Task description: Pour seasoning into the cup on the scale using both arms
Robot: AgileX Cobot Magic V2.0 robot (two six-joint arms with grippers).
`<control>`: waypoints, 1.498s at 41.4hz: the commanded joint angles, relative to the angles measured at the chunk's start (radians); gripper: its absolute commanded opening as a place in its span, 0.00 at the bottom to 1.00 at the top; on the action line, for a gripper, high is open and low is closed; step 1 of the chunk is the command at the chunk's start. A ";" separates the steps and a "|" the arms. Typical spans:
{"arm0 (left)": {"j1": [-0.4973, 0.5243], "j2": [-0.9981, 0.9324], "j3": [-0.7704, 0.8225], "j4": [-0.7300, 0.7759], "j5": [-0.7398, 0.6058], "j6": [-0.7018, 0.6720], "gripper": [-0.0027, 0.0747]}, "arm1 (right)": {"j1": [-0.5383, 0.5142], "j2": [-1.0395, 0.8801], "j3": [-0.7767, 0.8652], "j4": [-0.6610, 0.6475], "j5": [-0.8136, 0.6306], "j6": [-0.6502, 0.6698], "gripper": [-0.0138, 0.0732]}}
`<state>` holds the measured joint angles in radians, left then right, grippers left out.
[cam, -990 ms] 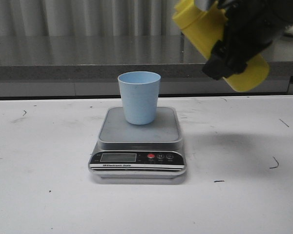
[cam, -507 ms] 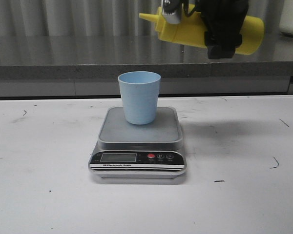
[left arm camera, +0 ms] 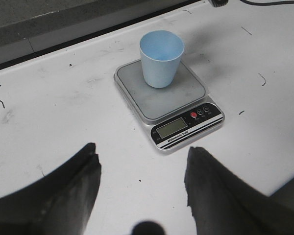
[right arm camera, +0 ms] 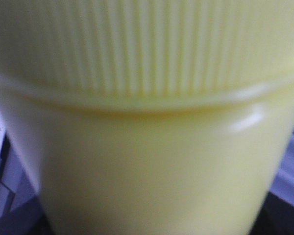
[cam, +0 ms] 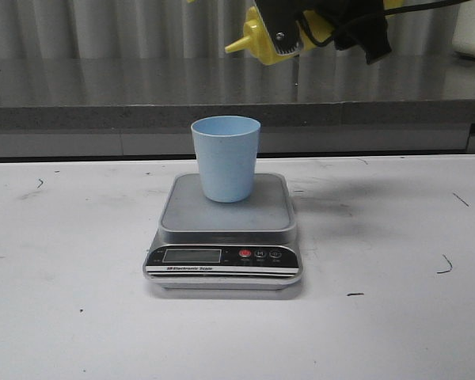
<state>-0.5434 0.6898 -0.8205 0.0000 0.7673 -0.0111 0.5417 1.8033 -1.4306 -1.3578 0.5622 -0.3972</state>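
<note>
Yellow seasoning bottle (cam: pixel 257 39), ribbed cap, pointed nozzle, tipped sideways.

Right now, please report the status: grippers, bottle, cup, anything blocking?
Right gripper shut on seasoning bottle, tipped, nozzle toward cup. Left gripper open, empty. Cup upright on scale. Nothing in the way.

The right claw (cam: pixel 321 28) is seen in the front view as a bulky black housing with angular edges. A dark part with a small bright screw is fixed on its left side, and a thin black cable is led away from it to the right. In the left wrist view, the left claw (left arm camera: pixel 142 188) is shown as two broad black fingers (left arm camera: pixel 71 188) with matte, slightly rough surfaces. A small rounded black part is seen between their bases.
</note>
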 commanded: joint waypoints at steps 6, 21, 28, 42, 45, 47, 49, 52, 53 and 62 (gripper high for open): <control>-0.005 0.002 -0.026 -0.006 -0.074 0.002 0.53 | 0.000 -0.057 -0.043 -0.194 -0.038 -0.003 0.51; -0.005 0.002 -0.026 -0.006 -0.074 0.002 0.53 | 0.000 -0.057 -0.041 -0.206 -0.074 -0.003 0.51; -0.005 0.002 -0.026 -0.006 -0.074 0.002 0.53 | 0.000 -0.057 -0.041 -0.167 -0.030 0.080 0.51; -0.005 0.002 -0.026 -0.006 -0.074 0.002 0.53 | -0.012 -0.104 -0.038 0.029 0.098 0.661 0.51; -0.005 0.002 -0.026 -0.006 -0.074 0.002 0.53 | -0.026 -0.128 -0.023 0.066 0.104 0.767 0.51; -0.005 0.002 -0.026 -0.006 -0.074 0.002 0.53 | -0.037 -0.150 -0.002 0.075 0.105 0.834 0.51; -0.005 0.002 -0.026 -0.006 -0.074 0.002 0.53 | -0.050 -0.171 0.032 0.078 0.102 0.884 0.51; -0.005 0.002 -0.026 -0.006 -0.074 0.002 0.53 | -0.077 -0.208 0.098 0.080 0.077 0.978 0.51; -0.005 0.002 -0.026 -0.006 -0.074 0.002 0.53 | -0.087 -0.222 0.120 0.080 0.054 1.016 0.51; -0.005 0.002 -0.026 -0.006 -0.074 0.002 0.53 | -0.238 -0.281 0.320 0.081 -0.249 1.311 0.51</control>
<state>-0.5434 0.6898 -0.8205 0.0000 0.7673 -0.0111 0.3644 1.5853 -1.1387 -1.2232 0.4698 0.7733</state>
